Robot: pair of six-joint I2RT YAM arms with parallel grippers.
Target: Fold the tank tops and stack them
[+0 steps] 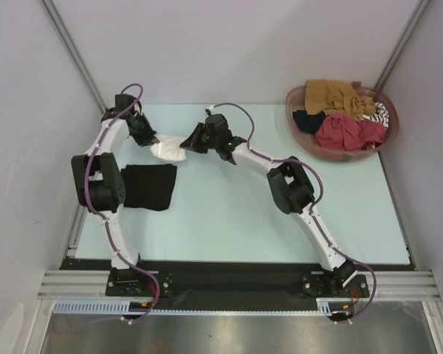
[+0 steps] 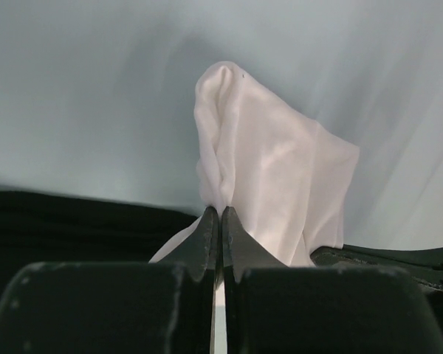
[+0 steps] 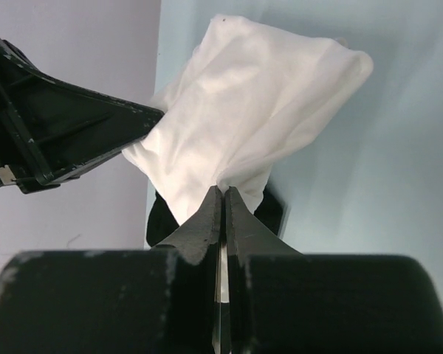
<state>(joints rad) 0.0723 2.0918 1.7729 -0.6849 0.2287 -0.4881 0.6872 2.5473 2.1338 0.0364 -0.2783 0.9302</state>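
Note:
A white tank top (image 1: 168, 150) hangs bunched between my two grippers at the back left of the table. My left gripper (image 1: 156, 140) is shut on one edge of it; in the left wrist view the white cloth (image 2: 266, 169) rises from the pinched tips (image 2: 221, 212). The right gripper (image 1: 186, 140) is shut on the other edge, where the white cloth (image 3: 244, 118) spreads above its tips (image 3: 224, 192). A folded black tank top (image 1: 149, 186) lies flat on the table just in front of them, partly under the left arm.
A round reddish-brown basket (image 1: 303, 136) at the back right holds mustard-brown (image 1: 338, 96), red (image 1: 348, 133), black and striped tank tops. Grey walls close in the left side and the back. The left arm's elbow (image 1: 97, 183) hangs over the table's left edge.

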